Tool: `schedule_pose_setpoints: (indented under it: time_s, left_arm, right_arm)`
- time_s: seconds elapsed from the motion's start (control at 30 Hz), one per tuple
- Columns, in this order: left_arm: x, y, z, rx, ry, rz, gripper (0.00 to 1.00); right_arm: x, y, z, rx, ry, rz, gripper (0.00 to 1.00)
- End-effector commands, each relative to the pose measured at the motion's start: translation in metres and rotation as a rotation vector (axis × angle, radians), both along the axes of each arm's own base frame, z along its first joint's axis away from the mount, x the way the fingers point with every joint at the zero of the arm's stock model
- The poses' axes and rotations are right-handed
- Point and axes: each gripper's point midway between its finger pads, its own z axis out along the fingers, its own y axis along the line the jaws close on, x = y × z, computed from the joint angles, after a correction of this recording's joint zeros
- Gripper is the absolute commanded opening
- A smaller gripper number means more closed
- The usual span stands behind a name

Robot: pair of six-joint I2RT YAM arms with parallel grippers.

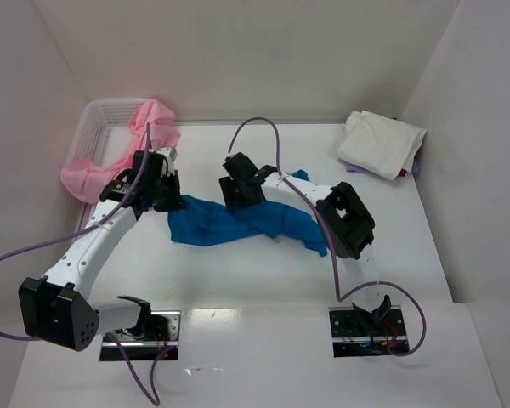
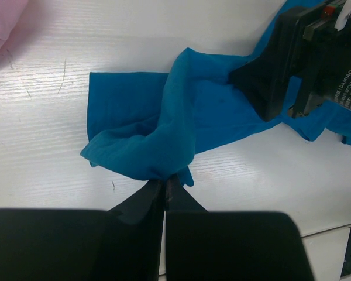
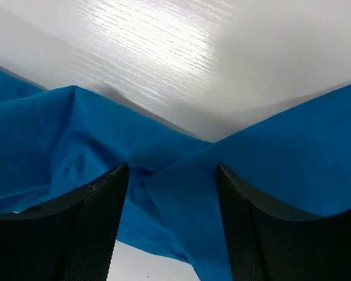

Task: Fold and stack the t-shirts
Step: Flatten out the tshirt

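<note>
A bright blue t-shirt [image 1: 238, 223] lies crumpled across the middle of the table. My left gripper [image 1: 157, 191] is at its left end, shut on a bunched fold of the blue cloth [image 2: 164, 146], which is pinched at the gripper's tip [image 2: 165, 181]. My right gripper [image 1: 238, 191] is pressed down on the shirt's upper middle. It stands open [image 3: 172, 170], its fingers straddling a ridge of blue cloth [image 3: 181, 199]. Pale pink t-shirts [image 1: 149, 119] hang over the basket at the back left. A cream-white t-shirt [image 1: 381, 143] sits folded at the back right.
The white lattice basket [image 1: 102, 110] stands against the left wall with pink cloth spilling over its near rim [image 1: 85, 174]. White walls enclose the table on three sides. Purple cables loop over both arms. The right arm's wrist [image 2: 304, 58] shows in the left wrist view.
</note>
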Motion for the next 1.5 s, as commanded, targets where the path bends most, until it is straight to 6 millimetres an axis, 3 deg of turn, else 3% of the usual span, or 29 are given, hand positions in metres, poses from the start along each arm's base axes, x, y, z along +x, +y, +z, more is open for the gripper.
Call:
schedule_pose_setpoints:
  time_s: [0.0, 0.23, 0.43, 0.53, 0.57, 0.63, 0.7, 0.8, 0.93, 1.0, 1.07, 1.1, 1.13, 1.17, 1.2, 1.23, 1.3, 1.37, 1.4, 1.47]
  left_arm:
    - [0.003, 0.000, 0.000, 0.000, -0.009, -0.006, 0.02]
    - [0.001, 0.000, -0.003, 0.001, -0.001, -0.019, 0.02]
    - [0.002, 0.002, -0.003, 0.001, -0.001, -0.010, 0.02]
    - [0.002, 0.002, -0.003, 0.001, -0.001, -0.010, 0.02]
    - [0.002, 0.002, -0.003, 0.001, -0.001, -0.010, 0.02]
    - [0.002, 0.002, -0.003, 0.001, -0.001, -0.010, 0.02]
    - [0.002, 0.002, -0.003, 0.001, -0.001, -0.010, 0.02]
    - [0.002, 0.004, -0.003, 0.009, -0.002, -0.003, 0.00]
    - [0.006, 0.010, 0.005, 0.020, -0.025, 0.021, 0.00]
    - [0.006, 0.016, 0.017, 0.022, -0.058, 0.039, 0.00]
    - [0.010, 0.019, 0.032, 0.021, -0.099, 0.055, 0.00]
    - [0.013, 0.023, 0.044, 0.015, -0.131, 0.069, 0.00]
    - [0.016, 0.026, 0.048, 0.019, -0.143, 0.072, 0.00]
    - [0.018, 0.032, 0.057, 0.024, -0.160, 0.084, 0.00]
    - [0.019, 0.035, 0.057, 0.025, -0.160, 0.093, 0.00]
    - [0.022, 0.035, 0.066, 0.028, -0.186, 0.087, 0.00]
    - [0.026, 0.045, 0.075, 0.035, -0.209, 0.110, 0.00]
    - [0.031, 0.053, 0.086, 0.047, -0.243, 0.128, 0.00]
    - [0.033, 0.051, 0.093, 0.037, -0.261, 0.119, 0.00]
    - [0.035, 0.054, 0.102, 0.036, -0.282, 0.119, 0.00]
  right_arm:
    - [0.011, 0.001, 0.008, -0.002, -0.042, -0.026, 0.64]
    - [0.015, -0.003, 0.004, -0.027, -0.053, -0.043, 0.47]
    - [0.013, -0.006, -0.002, -0.045, -0.042, -0.035, 0.46]
    - [0.012, -0.006, -0.007, -0.052, -0.035, -0.035, 0.30]
    - [0.012, -0.006, -0.007, -0.052, -0.035, -0.035, 0.16]
    - [0.012, -0.006, -0.007, -0.052, -0.035, -0.035, 0.00]
    - [0.015, -0.009, -0.002, -0.057, -0.053, -0.046, 0.00]
    - [0.022, -0.013, 0.021, -0.048, -0.113, -0.074, 0.00]
    - [0.038, -0.016, 0.094, 0.001, -0.258, -0.106, 0.00]
    - [0.051, -0.030, 0.126, 0.031, -0.302, -0.150, 0.00]
    - [0.061, -0.039, 0.183, 0.107, -0.390, -0.179, 0.00]
    - [0.067, -0.052, 0.200, 0.121, -0.412, -0.207, 0.00]
    - [0.071, -0.059, 0.238, 0.161, -0.479, -0.224, 0.00]
    - [0.076, -0.071, 0.260, 0.176, -0.513, -0.244, 0.00]
    - [0.073, -0.074, 0.265, 0.171, -0.518, -0.239, 0.00]
    - [0.078, -0.084, 0.285, 0.188, -0.556, -0.257, 0.00]
    - [0.073, -0.096, 0.307, 0.222, -0.577, -0.259, 0.00]
    - [0.073, -0.109, 0.315, 0.253, -0.588, -0.262, 0.00]
    - [0.067, -0.117, 0.328, 0.291, -0.604, -0.268, 0.00]
    - [0.065, -0.125, 0.313, 0.297, -0.584, -0.272, 0.00]
